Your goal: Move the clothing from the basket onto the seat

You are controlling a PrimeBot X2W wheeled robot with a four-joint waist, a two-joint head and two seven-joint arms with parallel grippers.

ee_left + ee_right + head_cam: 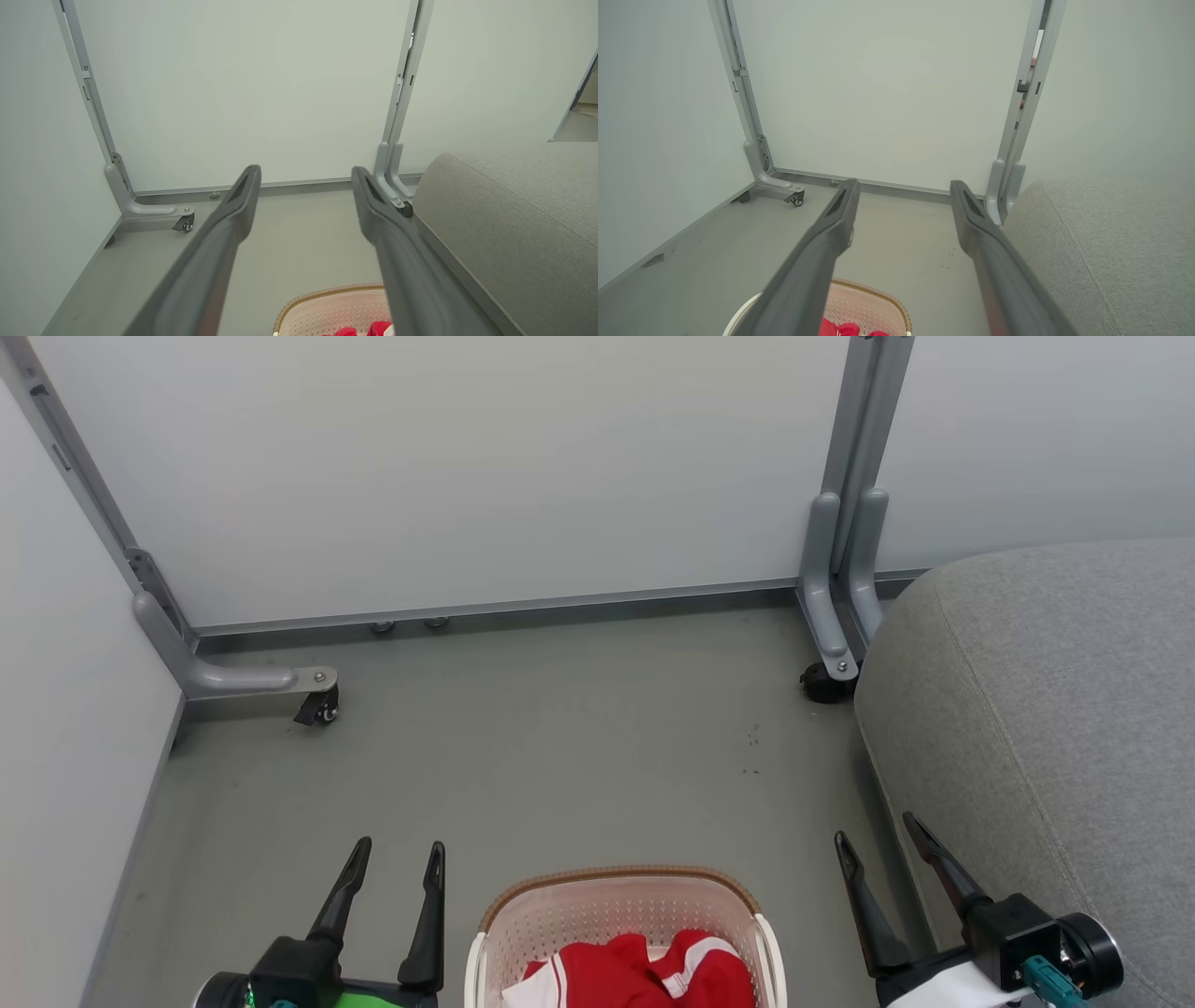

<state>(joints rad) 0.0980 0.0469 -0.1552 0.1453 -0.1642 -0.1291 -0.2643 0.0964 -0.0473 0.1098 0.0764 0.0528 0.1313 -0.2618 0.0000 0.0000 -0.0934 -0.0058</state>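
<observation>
Head view, 6 o'clock: the red clothing [644,975] lies bunched inside the basket [616,896] on the grey floor [523,756] — the seat [1055,709] stands at 3 o'clock. Left hand [400,847] at 7 o'clock and right hand [876,829] at 5 o'clock flank the basket — fingers spread apart, gripping nothing.

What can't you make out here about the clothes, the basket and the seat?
1. Red and white fabric clothing: head view, cut off by the bottom edge; number of garments unclear.
2. Cream perforated plastic basket: head view, near half cut by the bottom edge; left wrist view, partly behind a dark gripper finger.
3. Grey upholstered seat: head view, cut by the right edge; full extent unknown.
</observation>
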